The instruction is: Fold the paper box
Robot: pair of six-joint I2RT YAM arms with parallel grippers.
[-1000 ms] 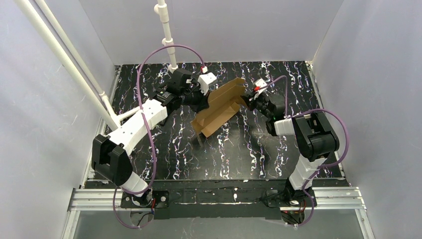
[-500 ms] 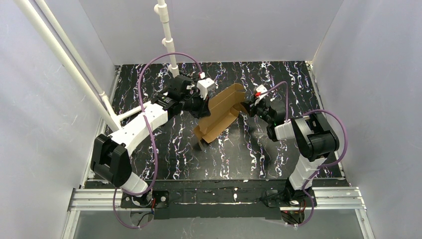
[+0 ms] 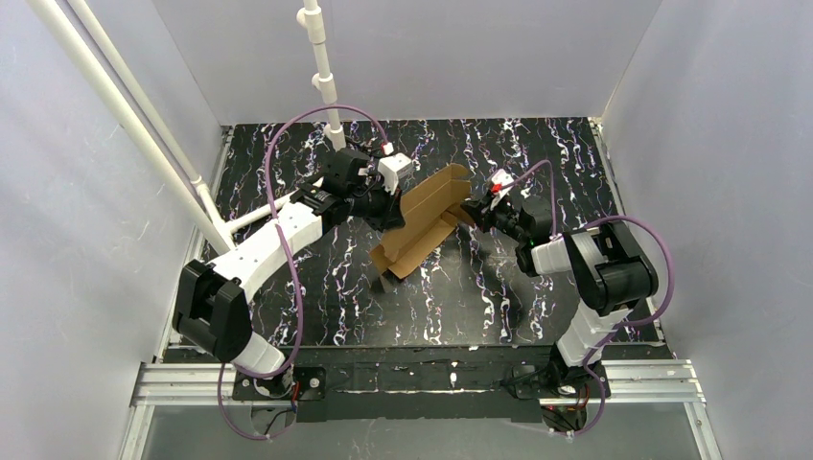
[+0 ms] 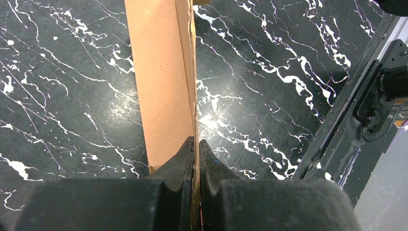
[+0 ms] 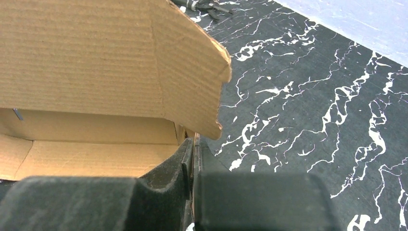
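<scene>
We are holding the partly folded paper box [image 3: 422,222] between our two arms, over the middle of the black marbled table [image 3: 479,297]. Our left gripper [image 4: 196,147] is pinching one cardboard wall. Our right gripper [image 5: 193,147] is clamping a thin edge at the opposite end.

The paper box [image 3: 423,218] is showing plain brown; the table [image 3: 460,299] is showing black with white marbled streaks.
</scene>
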